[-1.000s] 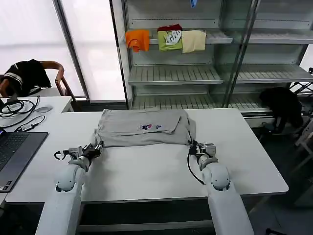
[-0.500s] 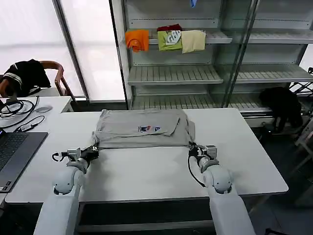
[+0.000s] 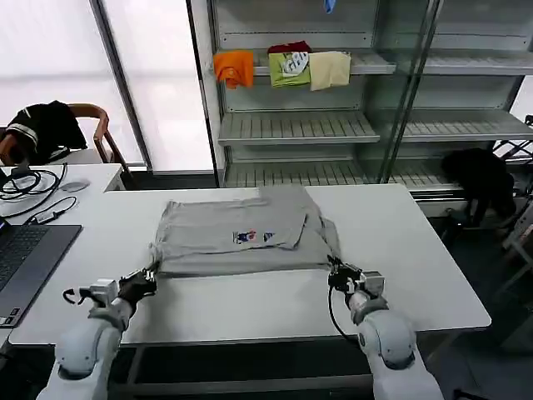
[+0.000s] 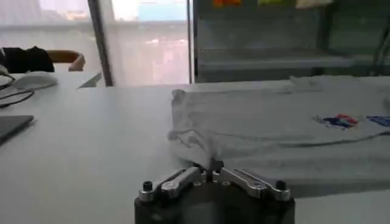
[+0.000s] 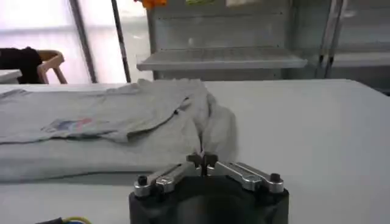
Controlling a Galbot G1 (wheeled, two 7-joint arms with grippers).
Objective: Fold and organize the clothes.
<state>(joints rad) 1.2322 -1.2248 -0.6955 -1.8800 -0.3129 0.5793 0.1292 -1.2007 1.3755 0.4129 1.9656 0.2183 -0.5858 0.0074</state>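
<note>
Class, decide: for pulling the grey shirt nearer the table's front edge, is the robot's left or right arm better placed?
Neither alone: left gripper pinches the shirt's left near corner, right gripper its right near corner, so both arms should pull together.

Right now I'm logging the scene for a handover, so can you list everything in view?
Shirt: one, light grey with a small multicoloured print, partly folded, lying on the table's far middle.
Table: one, white, in front of the robot.
Shelf garments: four, orange, dark red, green and cream, on the upper shelf behind.
Shelving: metal, grey, behind the table.
Laptop: one, dark, at the table's left edge.
Chair: one, wooden, back left, draped with a black garment.
Black garment: one, beside the shelving on the right.
Left claw: shut on the shirt's near left corner.
Right claw: shut on the shirt's near right corner.
</note>
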